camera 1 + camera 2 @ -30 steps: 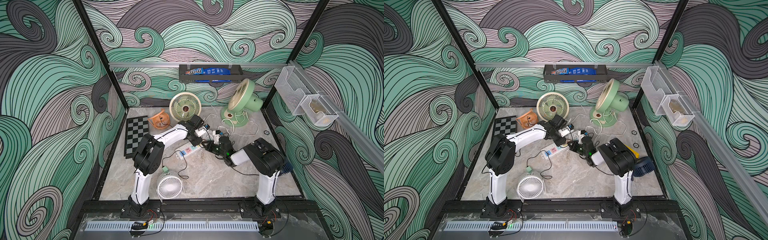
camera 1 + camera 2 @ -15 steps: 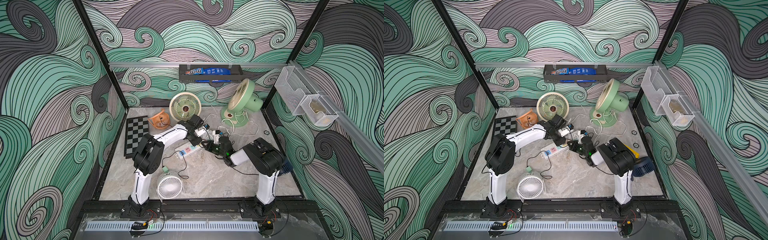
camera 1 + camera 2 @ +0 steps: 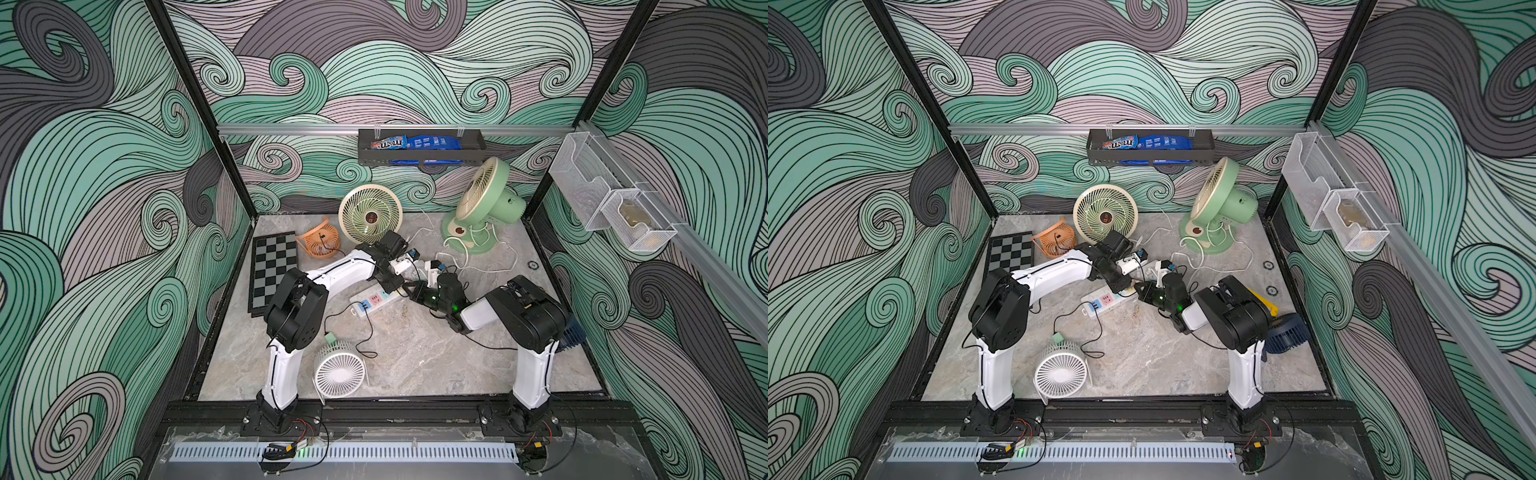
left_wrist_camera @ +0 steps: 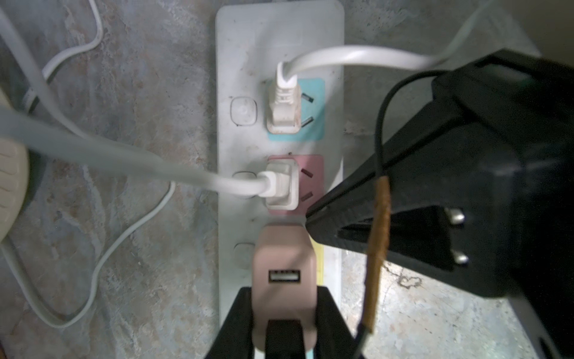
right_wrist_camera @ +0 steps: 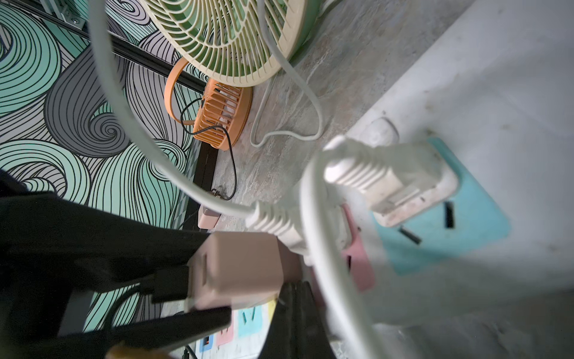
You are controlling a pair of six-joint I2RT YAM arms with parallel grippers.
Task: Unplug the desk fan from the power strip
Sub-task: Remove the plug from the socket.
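Marble tabletop [image 3: 415, 365], wave-patterned walls. Nothing has visibly moved this past second: left gripper [image 4: 284, 300] clamps a pink adapter [image 4: 284, 251] on the power strip [image 4: 248, 62] beneath it; right gripper [image 4: 313, 217], shut, rests its tip alongside. Unplugging looks stalled.

Both top views are bright, evenly lit and sharp; wrist views are dimmer, the near cord [image 4: 93, 146] blurred.

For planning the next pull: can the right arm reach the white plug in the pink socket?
Probably yes: the right hand, shut, sits beside that white plug with nothing between them.
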